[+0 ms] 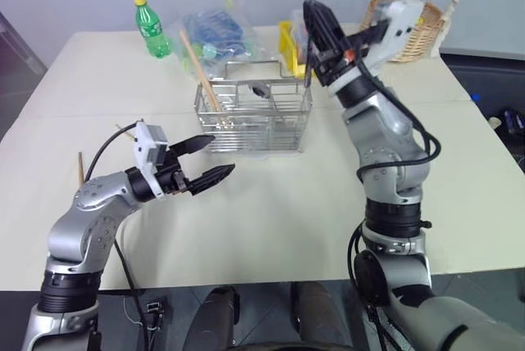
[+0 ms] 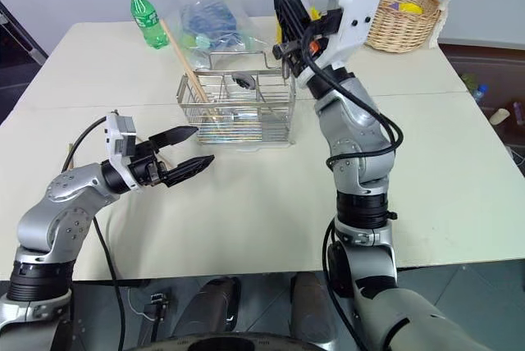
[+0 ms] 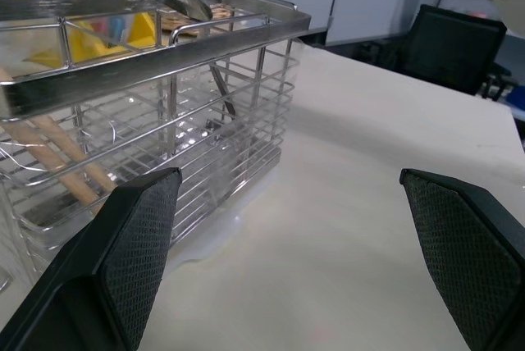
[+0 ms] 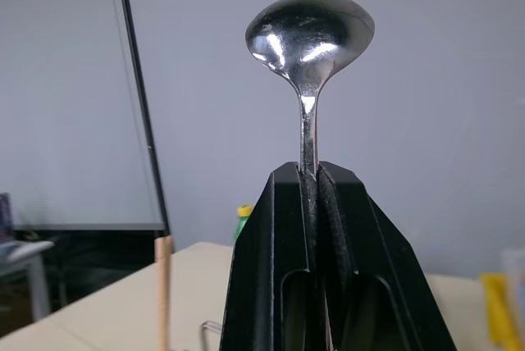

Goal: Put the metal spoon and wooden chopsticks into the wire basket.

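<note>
Silver wire forms the basket (image 1: 254, 117), which stands on the pale table (image 1: 271, 203) near its middle. The chopsticks (image 1: 200, 70) lean inside its left end, their tops slanting up and out toward the green bottle (image 1: 151, 26) at the far left of the table.

The right pincer (image 1: 316, 19) is raised above the basket's right end and is clamped tight on the spoon (image 4: 310, 39). The spoon stands upright, bowl on top and handle running down between the fingers (image 4: 271, 285), with its lower tip poking out beneath them, over the basket's rim.

The left pincer (image 1: 209, 160) hangs low over the table in front of the basket's left side, fingers spread wide and holding nothing. It points toward the basket without touching it.

Behind the basket lie a clear bag with blue contents (image 1: 215, 29) and a yellow bin (image 1: 289, 43). A wicker basket (image 2: 402, 19) sits at the far right of the table. One thin wooden stick (image 1: 80, 169) lies near the table's left edge, beside the left arm.
</note>
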